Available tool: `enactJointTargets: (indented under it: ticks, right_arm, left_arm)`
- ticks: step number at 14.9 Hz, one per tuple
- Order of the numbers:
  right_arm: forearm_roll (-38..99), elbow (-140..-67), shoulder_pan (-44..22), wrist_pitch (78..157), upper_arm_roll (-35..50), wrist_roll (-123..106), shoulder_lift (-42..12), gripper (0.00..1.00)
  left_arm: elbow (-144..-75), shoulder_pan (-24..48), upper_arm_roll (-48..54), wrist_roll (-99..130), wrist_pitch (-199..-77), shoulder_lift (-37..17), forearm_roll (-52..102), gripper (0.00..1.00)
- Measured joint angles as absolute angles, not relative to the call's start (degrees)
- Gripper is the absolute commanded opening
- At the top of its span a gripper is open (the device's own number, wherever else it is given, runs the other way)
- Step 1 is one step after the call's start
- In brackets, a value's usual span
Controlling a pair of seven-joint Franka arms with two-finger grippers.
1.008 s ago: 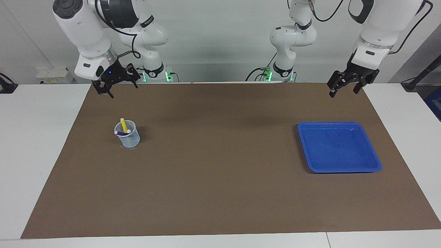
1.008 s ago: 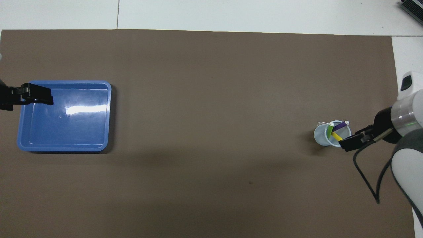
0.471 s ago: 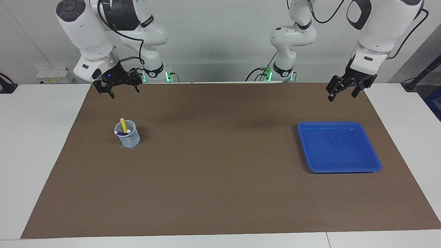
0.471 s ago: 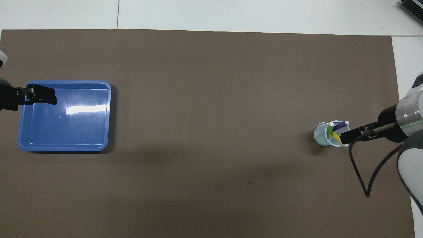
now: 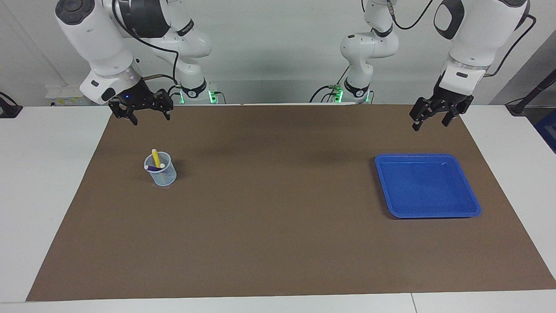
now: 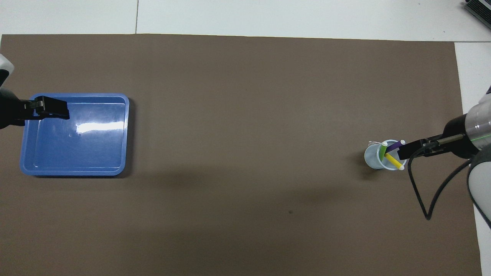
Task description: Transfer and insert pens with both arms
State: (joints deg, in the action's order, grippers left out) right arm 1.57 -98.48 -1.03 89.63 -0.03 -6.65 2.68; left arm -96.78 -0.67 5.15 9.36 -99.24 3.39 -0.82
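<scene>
The blue tray looks like glossy plastic, with a bright glare on its floor. The brown mat is matt and smooth, like paper or felt. The cup is translucent plastic. The desk is smooth white.

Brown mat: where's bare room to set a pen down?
The brown mat is bare between the clear cup holding the pens and the blue tray, whose floor is bare too. The only crowded spot is the cup.

The pens stand in a cup toward the right arm's end; a tray lies toward the left arm's.
</scene>
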Motion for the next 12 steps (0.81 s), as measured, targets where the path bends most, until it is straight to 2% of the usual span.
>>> enactJointTargets:
  ticks: [4, 12]
  right_arm:
    - [1.62, -97.68, -0.59, 89.22, 0.15, -6.46, 2.07, 1.00]
    - [1.65, -97.40, -0.64, 89.22, 0.56, -3.59, 2.07, 1.00]
  left_arm:
    - [-94.46, -0.66, 5.28, 9.38, -96.40, 3.39, -0.81, 1.00]
    - [-94.07, -0.66, 4.83, 9.43, -94.85, 3.32, 0.15, 1.00]
